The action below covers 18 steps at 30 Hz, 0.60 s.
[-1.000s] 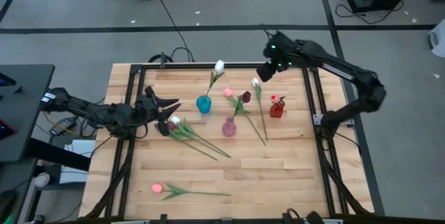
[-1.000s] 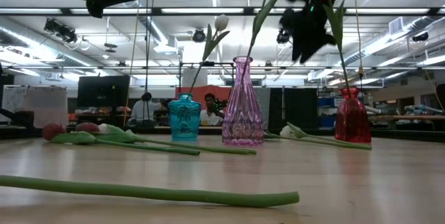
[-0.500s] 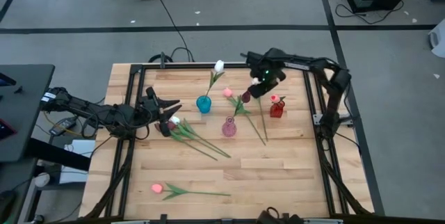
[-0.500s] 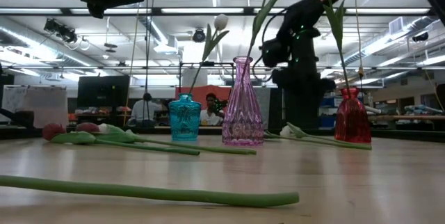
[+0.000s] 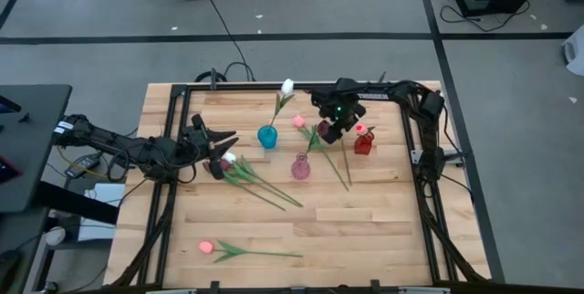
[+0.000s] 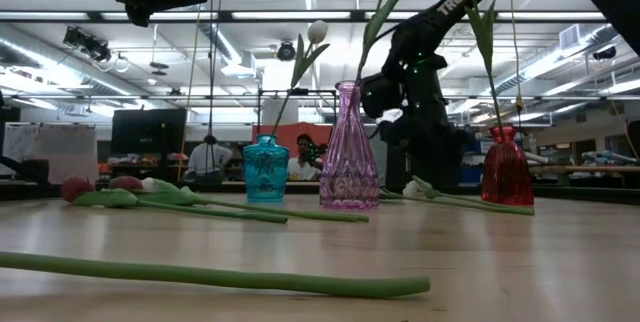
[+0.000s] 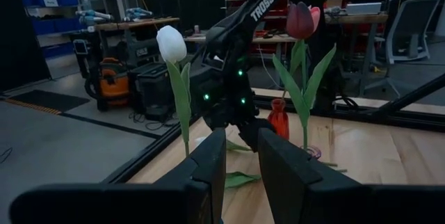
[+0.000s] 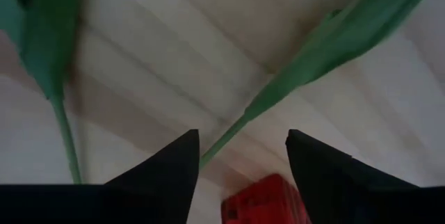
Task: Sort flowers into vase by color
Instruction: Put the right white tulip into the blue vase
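High view: the right gripper [image 5: 336, 130] is positioned over the far right part of the table [image 5: 383, 230], between the pink vase [image 5: 300, 167] and the red vase [image 5: 362, 142], directly above a loose white-headed flower [image 5: 343, 162] lying on the boards. The right wrist view shows its fingers [image 8: 167, 175] spread wide with a green stem passing between them but not gripped — nothing is held.

The left gripper [image 5: 222, 148] waits near the left edge, beside a cluster of flowers [image 5: 255, 179] lying on the table; its fingers [image 7: 208, 158] stand slightly apart, empty.

Status of the task's items: the blue vase [image 5: 266, 136] carries a white tulip [image 5: 287, 86], the pink vase a maroon one [image 5: 321, 128], the red vase a pink one [image 5: 360, 130]. A further pink-headed flower [image 5: 239, 251] lies near the front edge.

Step in hand, as judged: approach for pickup of the loose white flower. The next move calls for lowering until the fingers straddle the stem, closing on it, then lifting clear of the two neighbouring vases — contact with either could tip it
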Available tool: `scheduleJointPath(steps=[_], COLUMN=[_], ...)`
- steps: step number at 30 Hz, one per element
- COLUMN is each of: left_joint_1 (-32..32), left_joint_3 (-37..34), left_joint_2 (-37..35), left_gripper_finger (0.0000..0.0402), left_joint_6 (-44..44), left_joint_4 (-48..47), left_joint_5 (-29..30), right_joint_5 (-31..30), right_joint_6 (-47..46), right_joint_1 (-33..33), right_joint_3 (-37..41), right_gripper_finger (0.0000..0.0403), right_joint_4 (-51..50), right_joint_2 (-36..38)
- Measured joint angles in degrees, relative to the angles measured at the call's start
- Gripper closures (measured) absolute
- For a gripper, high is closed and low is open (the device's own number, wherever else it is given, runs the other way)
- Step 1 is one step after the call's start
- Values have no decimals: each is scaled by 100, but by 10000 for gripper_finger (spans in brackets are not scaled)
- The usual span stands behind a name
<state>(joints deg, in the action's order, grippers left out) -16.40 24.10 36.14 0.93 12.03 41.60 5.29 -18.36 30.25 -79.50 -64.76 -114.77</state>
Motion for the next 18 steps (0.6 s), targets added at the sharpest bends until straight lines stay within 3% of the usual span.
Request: scheduleJointPath(steps=[4,8,18], left_joint_1=[0,0,1], left_joint_3=[0,0,0], left_joint_2=[0,-2,-4], left_gripper_finger=[310,310,310], left_joint_6=[2,7,28], left_joint_4=[-31,-60,-126], left_joint_5=[1,1,1], right_joint_5=[23,-16,-49], right_joint_6=[-12,-7,246], right_joint_1=[9,-18,-18], right_joint_3=[4,11,17], right_gripper_finger=[164,183,338], right_joint_4=[62,91,130], right_joint_2=[-114,-235,-314])
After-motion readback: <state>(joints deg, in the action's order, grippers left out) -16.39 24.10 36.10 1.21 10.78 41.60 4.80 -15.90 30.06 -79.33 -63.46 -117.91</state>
